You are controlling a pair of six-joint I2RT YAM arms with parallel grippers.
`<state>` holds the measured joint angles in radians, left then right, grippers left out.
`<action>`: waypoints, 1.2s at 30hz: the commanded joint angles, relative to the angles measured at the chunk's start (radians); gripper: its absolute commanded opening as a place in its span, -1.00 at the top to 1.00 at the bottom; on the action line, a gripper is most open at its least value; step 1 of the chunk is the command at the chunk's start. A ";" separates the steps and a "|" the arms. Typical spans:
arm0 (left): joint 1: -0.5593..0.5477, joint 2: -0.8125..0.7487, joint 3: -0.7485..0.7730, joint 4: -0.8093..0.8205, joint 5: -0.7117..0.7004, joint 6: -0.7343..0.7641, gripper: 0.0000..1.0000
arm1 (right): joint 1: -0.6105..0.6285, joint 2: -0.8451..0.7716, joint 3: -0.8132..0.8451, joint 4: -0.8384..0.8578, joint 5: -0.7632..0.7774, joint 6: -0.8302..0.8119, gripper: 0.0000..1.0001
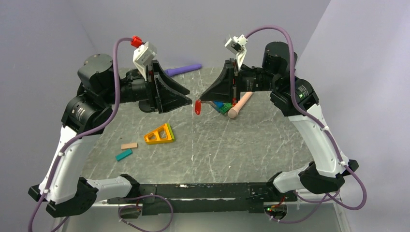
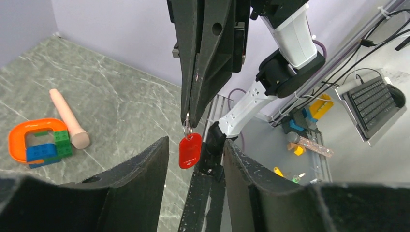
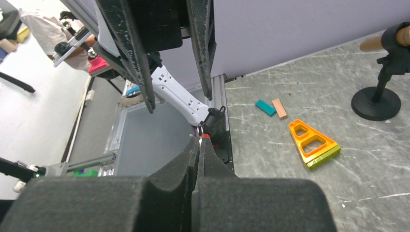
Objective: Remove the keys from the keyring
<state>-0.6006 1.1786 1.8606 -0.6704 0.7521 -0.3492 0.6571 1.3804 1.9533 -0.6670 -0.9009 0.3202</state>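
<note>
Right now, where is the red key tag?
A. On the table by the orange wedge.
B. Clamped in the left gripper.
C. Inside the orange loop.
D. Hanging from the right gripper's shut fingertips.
D: the red key tag dangles by its ring from the right gripper; the left gripper stands open just short of it.

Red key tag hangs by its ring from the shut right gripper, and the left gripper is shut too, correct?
No: the left wrist view shows the left gripper open. The red key tag does hang by its ring from the shut right gripper.
</note>
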 commanded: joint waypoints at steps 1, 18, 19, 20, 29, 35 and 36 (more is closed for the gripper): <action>0.028 0.010 0.003 0.036 0.113 -0.063 0.01 | -0.002 -0.012 0.016 0.009 -0.026 -0.007 1.00; 0.030 0.050 -0.041 0.164 0.153 -0.163 0.33 | -0.001 -0.014 -0.006 0.061 -0.035 0.025 1.00; 0.031 0.055 -0.032 0.146 0.145 -0.152 0.34 | -0.001 -0.015 -0.003 0.061 -0.036 0.025 1.00; 0.030 0.061 -0.023 0.127 0.139 -0.139 0.34 | 0.001 -0.013 -0.002 0.061 -0.036 0.025 1.00; 0.030 0.076 -0.012 0.096 0.134 -0.111 0.45 | -0.001 -0.014 -0.007 0.069 -0.037 0.027 1.00; 0.029 0.088 0.002 0.078 0.154 -0.095 0.86 | -0.001 -0.017 -0.011 0.072 -0.030 0.028 1.00; 0.029 0.088 -0.001 0.079 0.160 -0.094 0.95 | -0.001 -0.017 -0.015 0.078 -0.031 0.031 1.00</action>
<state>-0.5743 1.2636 1.8275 -0.5873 0.8879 -0.4671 0.6559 1.3800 1.9369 -0.6525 -0.9218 0.3367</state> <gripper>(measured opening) 0.100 0.012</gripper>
